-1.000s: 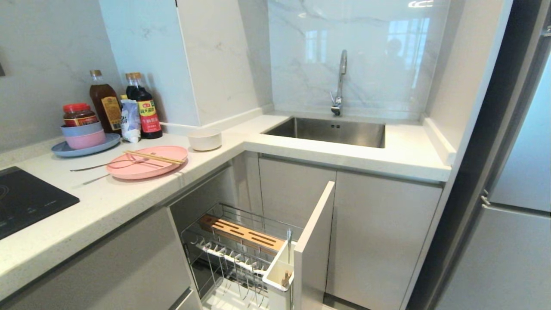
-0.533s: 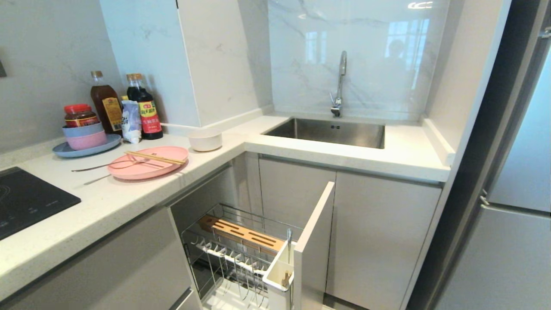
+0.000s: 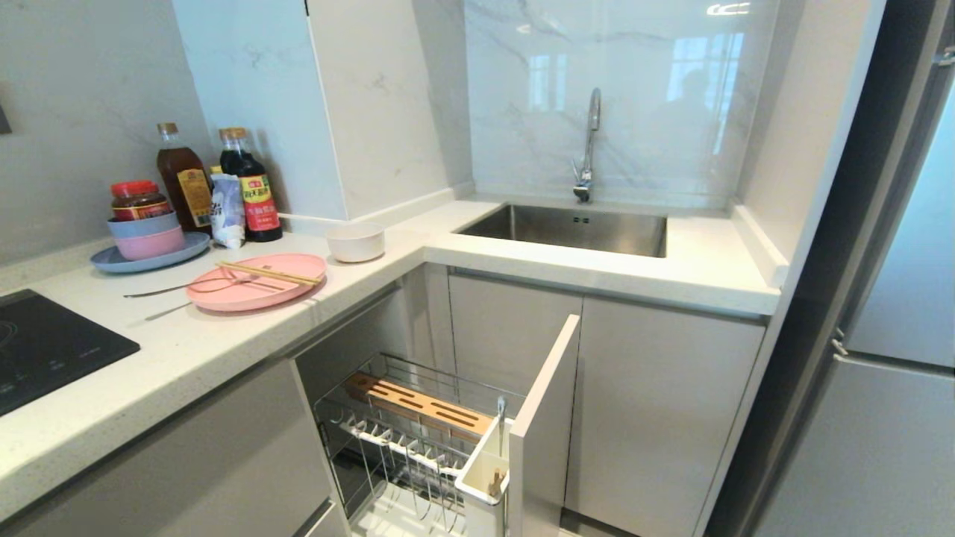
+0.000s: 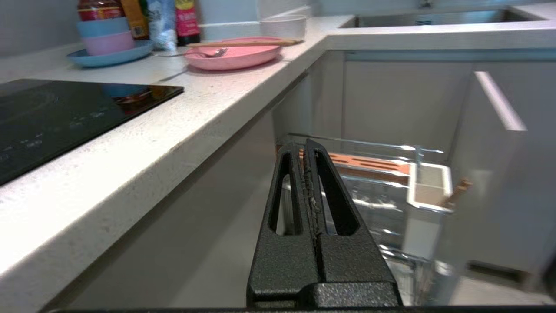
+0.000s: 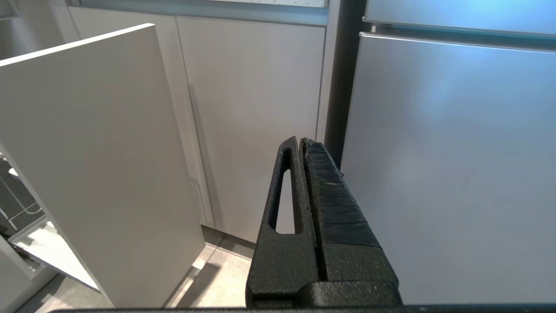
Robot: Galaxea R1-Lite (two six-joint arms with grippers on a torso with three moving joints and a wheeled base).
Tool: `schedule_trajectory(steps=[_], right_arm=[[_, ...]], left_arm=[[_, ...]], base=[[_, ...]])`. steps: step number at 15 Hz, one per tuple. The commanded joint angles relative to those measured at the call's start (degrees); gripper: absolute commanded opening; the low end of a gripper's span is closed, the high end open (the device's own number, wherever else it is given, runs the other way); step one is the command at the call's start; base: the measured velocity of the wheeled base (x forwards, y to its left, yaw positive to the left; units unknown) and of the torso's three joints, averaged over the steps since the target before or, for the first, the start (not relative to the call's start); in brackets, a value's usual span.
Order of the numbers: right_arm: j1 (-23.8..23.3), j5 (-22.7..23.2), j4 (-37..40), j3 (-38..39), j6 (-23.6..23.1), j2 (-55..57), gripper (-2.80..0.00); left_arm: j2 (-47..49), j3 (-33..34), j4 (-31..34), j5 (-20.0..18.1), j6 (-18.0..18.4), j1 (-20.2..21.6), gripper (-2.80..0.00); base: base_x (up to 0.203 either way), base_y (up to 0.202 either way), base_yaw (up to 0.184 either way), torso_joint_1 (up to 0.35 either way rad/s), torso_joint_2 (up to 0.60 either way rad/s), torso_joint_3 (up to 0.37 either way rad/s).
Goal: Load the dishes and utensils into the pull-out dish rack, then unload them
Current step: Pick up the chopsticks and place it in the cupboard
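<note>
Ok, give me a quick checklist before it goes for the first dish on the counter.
1. Pull-out dish rack drawn out: ok.
2. Rack's wire slots free of dishes: ok.
3. Pink plate on the counter: ok.
4. Plate bare for lifting: not ok, chopsticks and fork lie on it.
5. Bowl clear of the plate: ok.
6. Left gripper open for a grasp: not ok, shut and empty, well short of the rack.

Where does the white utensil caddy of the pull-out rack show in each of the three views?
Head view: white utensil caddy at the bottom centre, against the inside of the grey cabinet front.
Left wrist view: caddy right of centre, beyond the shut left gripper.
Right wrist view: caddy not in it.
Shared landmark: the grey cabinet front, seen in all three views.
</note>
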Motion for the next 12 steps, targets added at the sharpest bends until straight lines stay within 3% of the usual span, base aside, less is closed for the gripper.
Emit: schedule_trajectory(steps=[1,4,5,7,8,12], right_arm=[[0.0,0.0,0.0,0.0,0.0,0.0,-2.8],[0.0,0.0,0.0,0.0,0.0,0.0,-2.8],[0.0,0.0,0.0,0.0,0.0,0.0,-2.8],[0.0,0.0,0.0,0.0,0.0,0.0,-2.8],[0.0,0.0,0.0,0.0,0.0,0.0,-2.8],[0.0,0.0,0.0,0.0,0.0,-0.1,-2.8]], left_arm=[[-3.5,8.5,-8.4,0.8,0.5,-0.1,-2.8],[-3.9,25.6,-26.8,1.7,4.6,-0.2,-2.8],[-3.9,28.0,-27.6,1.5,4.6,-0.2,-2.8],[-4.0,28.1,-24.1,-2.7,2.2,-0.3,-2.8],[-4.0,27.6,-21.3,-3.0,0.7,-0.3,-2.8],[-4.0,27.5,-21.4,-2.8,-1.3,-0.3,-2.8]], base=[[0.0,0.0,0.0,0.0,0.0,0.0],[0.0,0.0,0.0,0.0,0.0,0.0],[0.0,0.0,0.0,0.0,0.0,0.0],[0.0,0.0,0.0,0.0,0.0,0.0],[0.0,0.0,0.0,0.0,0.0,0.0],[0.0,0.0,0.0,0.0,0.0,0.0]])
